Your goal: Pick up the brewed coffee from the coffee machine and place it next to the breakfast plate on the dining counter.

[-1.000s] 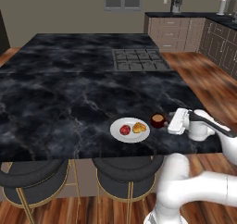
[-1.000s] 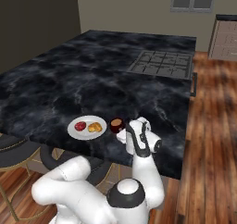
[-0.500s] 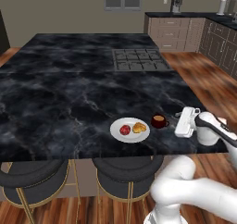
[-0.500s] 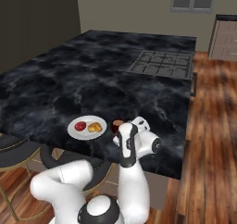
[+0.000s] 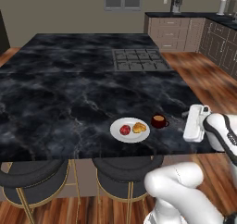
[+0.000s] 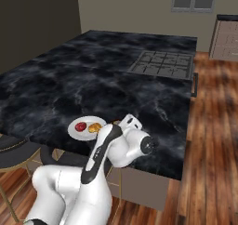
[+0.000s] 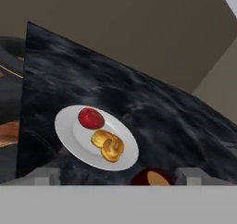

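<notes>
Sitting on the dining counter (image 5: 69, 107) just beside the breakfast plate (image 5: 130, 129), the brewed coffee (image 5: 159, 121) looks apart from the wide-open gripper (image 5: 194, 123), which probably backs straight off rightward.

Upright dark red coffee mug (image 5: 159, 121) just beside white breakfast plate (image 5: 117, 132) on black dining counter (image 5: 69, 98).

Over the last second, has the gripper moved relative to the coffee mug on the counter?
Yes. In the left base view the gripper has drawn back right, away from the mug, which stays beside the plate.
</notes>
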Controlling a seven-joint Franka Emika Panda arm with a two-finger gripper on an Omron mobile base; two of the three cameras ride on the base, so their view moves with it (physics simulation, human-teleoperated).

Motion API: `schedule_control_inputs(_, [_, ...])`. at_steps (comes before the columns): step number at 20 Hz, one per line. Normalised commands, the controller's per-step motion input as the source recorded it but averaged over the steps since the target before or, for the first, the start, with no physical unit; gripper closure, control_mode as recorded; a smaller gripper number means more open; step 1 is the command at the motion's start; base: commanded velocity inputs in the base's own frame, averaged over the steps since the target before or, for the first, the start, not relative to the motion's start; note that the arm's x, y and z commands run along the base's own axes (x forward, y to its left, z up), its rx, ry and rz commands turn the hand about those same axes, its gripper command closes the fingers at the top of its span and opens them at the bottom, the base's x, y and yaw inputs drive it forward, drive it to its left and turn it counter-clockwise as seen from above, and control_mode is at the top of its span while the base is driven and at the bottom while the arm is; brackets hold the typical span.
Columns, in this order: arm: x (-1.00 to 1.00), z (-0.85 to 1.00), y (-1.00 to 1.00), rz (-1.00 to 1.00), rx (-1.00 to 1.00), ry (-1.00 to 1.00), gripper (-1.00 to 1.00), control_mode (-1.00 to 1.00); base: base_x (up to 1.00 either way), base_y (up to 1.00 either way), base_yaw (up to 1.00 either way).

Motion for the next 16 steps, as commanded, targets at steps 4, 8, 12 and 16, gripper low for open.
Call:
schedule_control_inputs(4, [-0.87,1.00,0.03,0.00,-0.04,-0.23,-1.00,-1.00,0.00,0.00,0.00])
schedule_control_inputs(8, [-0.81,1.00,0.00,0.00,0.00,-0.23,-1.00,-1.00,0.00,0.00,0.00])
schedule_control_inputs(12, [-0.62,0.91,-0.28,0.00,0.03,-0.12,-1.00,-1.00,0.00,0.00,0.00])
schedule_control_inputs(16, [-0.30,0.63,-0.64,0.01,0.17,-0.15,-1.00,-1.00,0.00,0.00,0.00])
